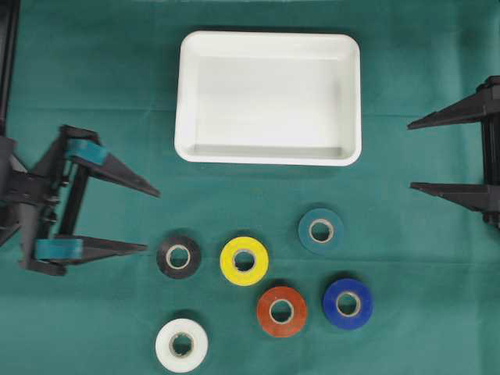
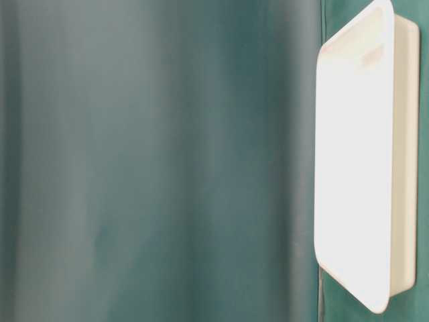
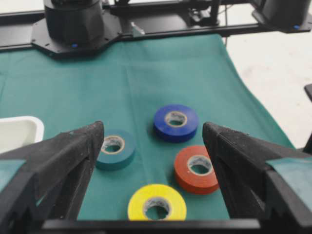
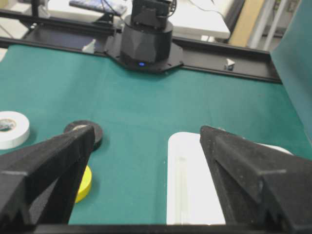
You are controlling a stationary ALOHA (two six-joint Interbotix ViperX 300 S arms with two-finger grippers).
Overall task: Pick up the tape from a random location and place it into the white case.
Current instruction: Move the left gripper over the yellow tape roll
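Several tape rolls lie flat on the green cloth: black (image 1: pixel 164 258), yellow (image 1: pixel 228 262), teal (image 1: pixel 305 232), red (image 1: pixel 266 312), blue (image 1: pixel 332 305) and white (image 1: pixel 166 346). The white case (image 1: pixel 269 37) sits behind them with nothing in it. My left gripper (image 1: pixel 152 219) stands open at the left, just left of the black roll, with nothing between its fingers. In the left wrist view the yellow roll (image 3: pixel 141 200) lies between the open jaws. My right gripper (image 1: pixel 410 155) is open at the right edge, beside the case, and holds nothing.
The left wrist view shows the teal (image 3: pixel 124 155), blue (image 3: pixel 161 124) and red (image 3: pixel 185 178) rolls ahead. The right wrist view shows the case (image 4: pixel 190 180), the black roll (image 4: pixel 96 132) and the white roll (image 4: pixel 10 134). Black arm bases border the cloth.
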